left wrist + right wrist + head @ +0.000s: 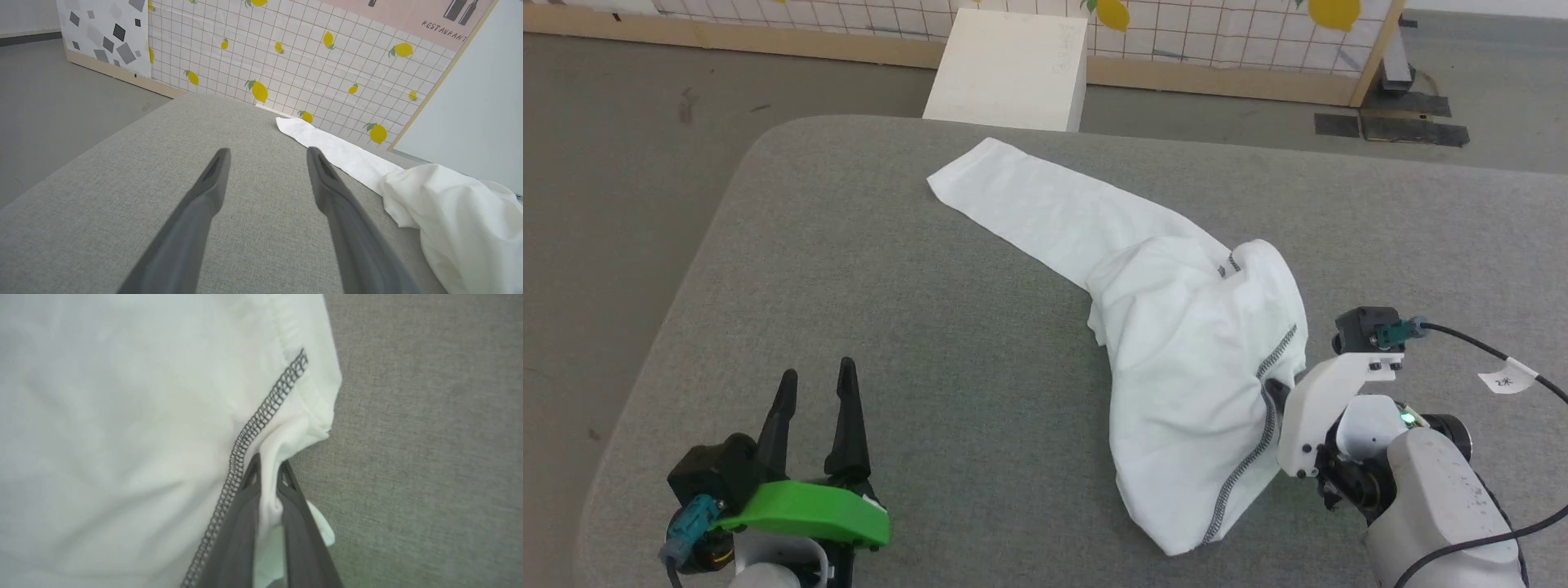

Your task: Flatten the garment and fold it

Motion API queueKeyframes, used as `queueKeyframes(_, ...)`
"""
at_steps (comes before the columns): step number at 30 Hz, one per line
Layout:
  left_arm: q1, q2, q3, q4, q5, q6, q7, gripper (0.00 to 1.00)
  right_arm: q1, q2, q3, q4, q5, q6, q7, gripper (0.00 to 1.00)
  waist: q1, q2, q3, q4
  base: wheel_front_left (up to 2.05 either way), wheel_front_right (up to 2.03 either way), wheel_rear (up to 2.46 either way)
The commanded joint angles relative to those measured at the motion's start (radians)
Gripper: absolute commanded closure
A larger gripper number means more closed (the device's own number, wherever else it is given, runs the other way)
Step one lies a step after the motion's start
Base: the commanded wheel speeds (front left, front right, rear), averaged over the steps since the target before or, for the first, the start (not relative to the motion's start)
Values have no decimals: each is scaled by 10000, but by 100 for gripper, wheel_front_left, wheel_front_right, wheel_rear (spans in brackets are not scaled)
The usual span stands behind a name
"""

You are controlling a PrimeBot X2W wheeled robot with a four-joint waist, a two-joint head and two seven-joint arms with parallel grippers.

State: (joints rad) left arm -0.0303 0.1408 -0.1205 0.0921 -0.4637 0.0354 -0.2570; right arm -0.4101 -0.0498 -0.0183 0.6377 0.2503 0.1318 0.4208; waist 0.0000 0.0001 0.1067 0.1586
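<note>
The white garment (1176,327) lies crumpled on the grey table (890,286), one flat strip reaching toward the far edge and a bunched heap nearer me. A dark zigzag seam (1262,408) runs down its right side. My right gripper (267,465) is shut on a fold of the garment (122,416) beside that seam (261,416), white cloth pinched between its fingers. In the head view the right gripper (1278,392) meets the heap's right edge. My left gripper (817,380) stands open over bare table at the lower left, apart from the garment (449,212). Its fingers (212,179) hold nothing.
A rigid white box (1013,69) stands on the floor just past the table's far edge. Behind it runs a lemon-print tiled wall panel (306,53) with a wooden base. Grey floor (621,163) lies off the table's rounded left edge.
</note>
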Motion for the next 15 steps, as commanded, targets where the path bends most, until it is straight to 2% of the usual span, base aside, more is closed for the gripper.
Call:
queueKeyframes(1,-56,-52,40,49,142,-74,-47,0,-135,-4,38,-97,-32,-11,-145,100,0,-1,-25,-58,0,0,0)
queueKeyframes(8,-83,-185,87,91,309,-268,-47,0,-108,-191,-466,-1301,-342,-11,-617,100,0,-1,-142,-148,0,0,0)
queueKeyframes(12,-78,-250,76,113,354,-383,-47,0,424,-892,-1650,-2275,-633,-11,-304,100,0,-1,-198,-184,0,0,0)
queueKeyframes(15,-87,-293,24,217,364,-492,-47,0,1155,-1372,-2884,-2650,-1298,-11,321,100,0,-1,-236,-227,0,0,0)
